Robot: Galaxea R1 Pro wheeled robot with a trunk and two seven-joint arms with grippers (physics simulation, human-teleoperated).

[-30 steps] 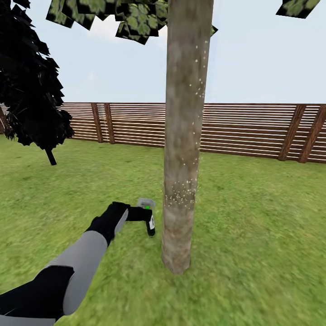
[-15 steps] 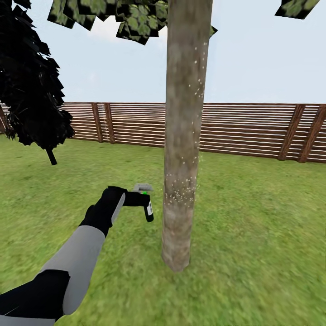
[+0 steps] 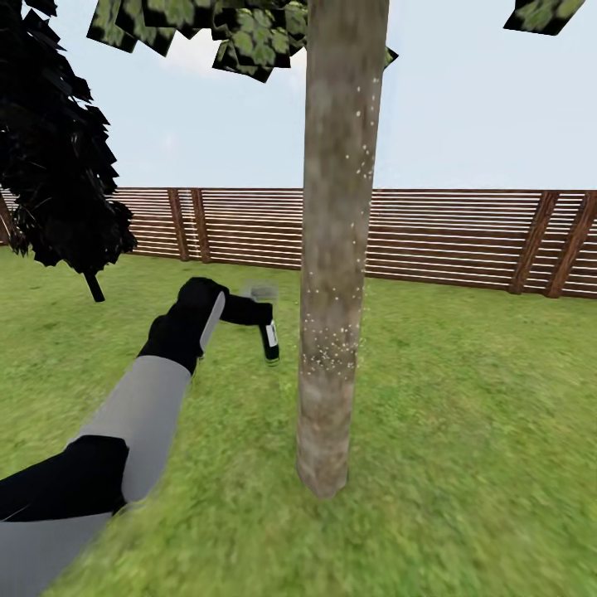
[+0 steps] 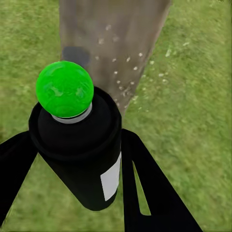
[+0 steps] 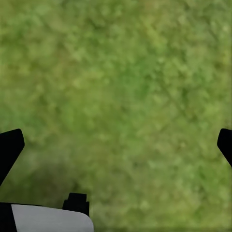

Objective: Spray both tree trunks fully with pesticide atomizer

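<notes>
My left gripper (image 4: pixel 77 169) is clamped on the pesticide atomizer (image 3: pixel 270 342) — black fingers (image 4: pixel 150 188) on both sides of the bottle, its top showing green in the wrist view. It hangs in the air just beside the tree trunk (image 3: pixel 336 249), at the trunk's 9 o'clock. White spray specks dot the bark. Right gripper (image 5: pixel 116 145) has its fingers spread wide, holding nothing, over the grass (image 5: pixel 125 87). Slat fence (image 3: pixel 464 240) behind.
</notes>
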